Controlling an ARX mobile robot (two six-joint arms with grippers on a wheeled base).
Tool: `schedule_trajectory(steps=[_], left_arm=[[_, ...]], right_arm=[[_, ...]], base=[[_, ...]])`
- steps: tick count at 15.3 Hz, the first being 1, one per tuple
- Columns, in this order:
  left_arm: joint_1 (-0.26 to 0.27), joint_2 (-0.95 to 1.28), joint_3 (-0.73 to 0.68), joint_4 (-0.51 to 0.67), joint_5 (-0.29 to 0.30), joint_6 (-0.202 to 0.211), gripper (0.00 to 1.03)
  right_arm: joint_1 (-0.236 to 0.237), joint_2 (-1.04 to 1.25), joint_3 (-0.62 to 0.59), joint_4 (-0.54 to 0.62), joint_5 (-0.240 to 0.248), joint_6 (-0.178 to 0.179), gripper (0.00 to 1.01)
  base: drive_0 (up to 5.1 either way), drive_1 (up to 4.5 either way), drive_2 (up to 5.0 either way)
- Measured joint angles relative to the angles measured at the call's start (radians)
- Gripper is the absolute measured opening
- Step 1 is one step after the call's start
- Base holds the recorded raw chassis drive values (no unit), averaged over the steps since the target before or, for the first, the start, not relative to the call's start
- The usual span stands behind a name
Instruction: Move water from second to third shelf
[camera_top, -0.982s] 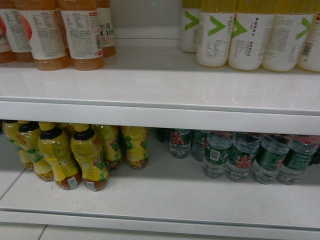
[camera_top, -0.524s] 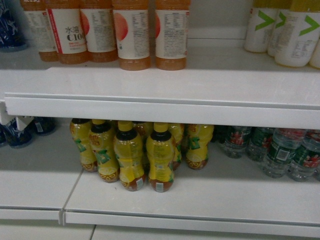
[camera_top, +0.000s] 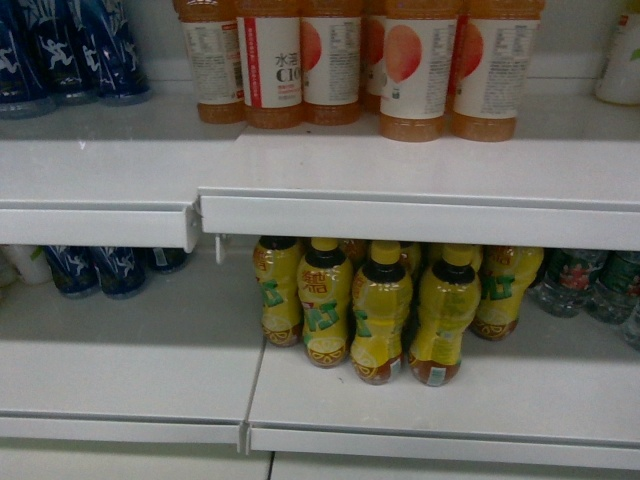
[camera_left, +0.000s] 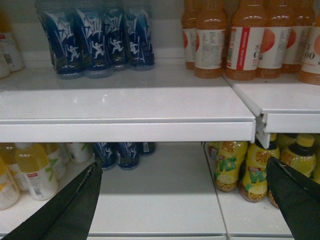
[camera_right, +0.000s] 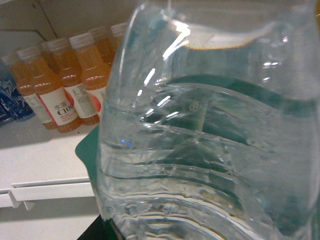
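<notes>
Right wrist view: the water bottle (camera_right: 210, 135), clear and ribbed with a green label, fills the frame right against the camera; the right pincer itself is hidden, so its grip cannot be confirmed. Upper left, orange drink bottles (camera_right: 60, 85) stand on a white shelf (camera_right: 45, 155). Left wrist view: the left pincer's (camera_left: 185, 200) dark fingers (camera_left: 75, 205) stand apart at the lower corners, holding nothing.

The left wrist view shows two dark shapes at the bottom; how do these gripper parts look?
The left gripper shows two black, matte fingers that taper to blunt points, with a thin pale line along their inner edges. No cables or markings are visible.
</notes>
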Motion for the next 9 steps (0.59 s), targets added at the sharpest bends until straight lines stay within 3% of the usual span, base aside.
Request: schedule_trajectory(steps=[9], left_arm=[[0.000, 0.000, 0.000, 0.000, 0.000, 0.000, 0.98]], right_arm=[[0.000, -0.001, 0.000, 0.001, 0.000, 0.000, 0.42]], base=[[-4.7, 2.12, 2.1]])
